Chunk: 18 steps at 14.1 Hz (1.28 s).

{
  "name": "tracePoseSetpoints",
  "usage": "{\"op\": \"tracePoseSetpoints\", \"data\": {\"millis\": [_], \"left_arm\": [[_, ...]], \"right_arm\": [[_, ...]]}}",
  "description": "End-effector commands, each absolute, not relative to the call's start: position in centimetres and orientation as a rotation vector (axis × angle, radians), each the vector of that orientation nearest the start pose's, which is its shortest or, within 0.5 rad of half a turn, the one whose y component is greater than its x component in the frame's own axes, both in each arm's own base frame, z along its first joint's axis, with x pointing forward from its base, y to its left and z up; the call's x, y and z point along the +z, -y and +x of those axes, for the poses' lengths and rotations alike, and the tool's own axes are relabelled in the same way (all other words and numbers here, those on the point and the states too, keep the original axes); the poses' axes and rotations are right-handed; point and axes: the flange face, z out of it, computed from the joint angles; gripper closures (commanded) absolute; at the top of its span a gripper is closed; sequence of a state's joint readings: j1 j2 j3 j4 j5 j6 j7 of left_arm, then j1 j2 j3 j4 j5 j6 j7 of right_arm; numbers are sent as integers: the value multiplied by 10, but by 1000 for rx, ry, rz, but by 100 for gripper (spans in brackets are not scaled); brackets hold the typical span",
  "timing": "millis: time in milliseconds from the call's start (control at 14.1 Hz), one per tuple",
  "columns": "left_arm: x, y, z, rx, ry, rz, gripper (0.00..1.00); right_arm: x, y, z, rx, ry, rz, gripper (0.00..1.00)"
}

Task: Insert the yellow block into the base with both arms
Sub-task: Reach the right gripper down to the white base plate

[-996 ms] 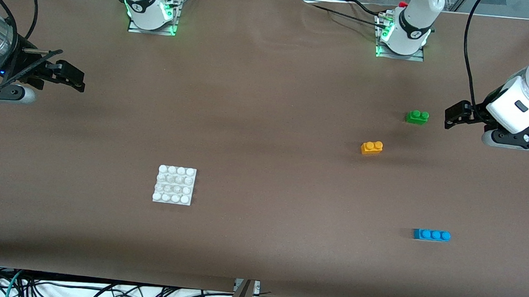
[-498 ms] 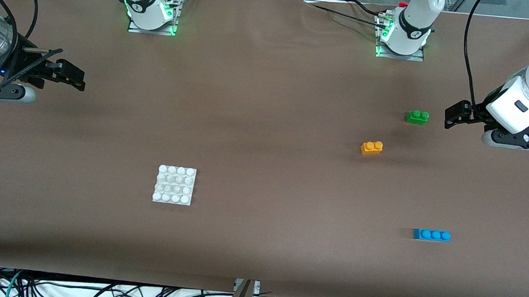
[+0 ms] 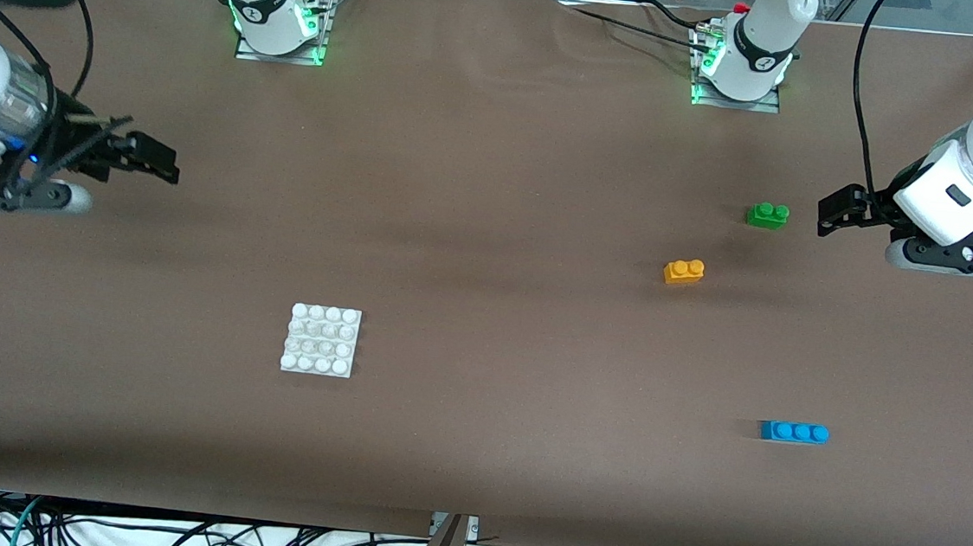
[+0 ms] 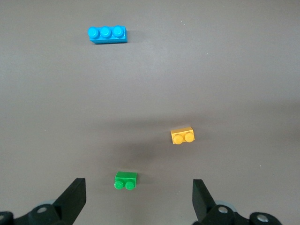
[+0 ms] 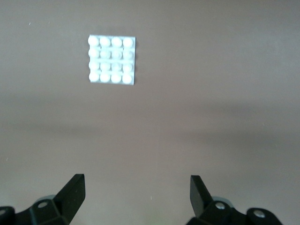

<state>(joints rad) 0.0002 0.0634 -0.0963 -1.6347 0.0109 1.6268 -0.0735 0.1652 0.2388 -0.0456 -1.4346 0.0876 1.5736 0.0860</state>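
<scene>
The yellow block [image 3: 684,271] [image 4: 182,136] lies on the brown table toward the left arm's end, two studs up. The white studded base [image 3: 321,340] [image 5: 112,59] lies flat toward the right arm's end, nearer the front camera. My left gripper [image 3: 832,212] [image 4: 139,192] hangs open and empty above the table beside the green brick [image 3: 767,214] [image 4: 125,180]. At the right arm's end, my right gripper [image 3: 157,159] [image 5: 137,187] stands open with nothing between its fingers, up over bare table.
A blue three-stud brick [image 3: 793,432] [image 4: 107,34] lies nearer the front camera than the yellow block. The arm bases [image 3: 280,27] [image 3: 738,71] stand along the table edge farthest from the front camera. Cables hang below the edge nearest to it.
The right arm has shifted its gripper a little toward the table's middle and the front camera. The left arm and all bricks have stayed put.
</scene>
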Motion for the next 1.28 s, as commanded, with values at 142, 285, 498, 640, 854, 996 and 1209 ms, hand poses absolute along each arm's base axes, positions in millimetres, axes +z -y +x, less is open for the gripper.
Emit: {"op": "tracePoseSetpoints", "data": {"millis": [142,285,498,640,854,996,1209], "left_arm": [[568,52,574,122,-52,-3152,0],[568,52,574,122,-52,-3152,0],[568,52,574,127,-52,-3152,0],[568,52,574,127,-52,-3152,0],[568,52,574,127,-52,-3152,0],[567,53,573,130,-52,-3153,0],[567,52,573,137,-52,-3151,0]], "right_arm": [[444,-142,667,101,-9,-3069,1],[413,-168,676,61,-22,-3071,1],[353,-195,689,14,-113,-3072,1],[313,-195,699,-23,-147,-3070,2],[278,-187,708,-68,-189,-3064,2],[258,-182,711,-77,-213,-3065,2],[230,-177,713,-90,-315,-3060,3]]}}
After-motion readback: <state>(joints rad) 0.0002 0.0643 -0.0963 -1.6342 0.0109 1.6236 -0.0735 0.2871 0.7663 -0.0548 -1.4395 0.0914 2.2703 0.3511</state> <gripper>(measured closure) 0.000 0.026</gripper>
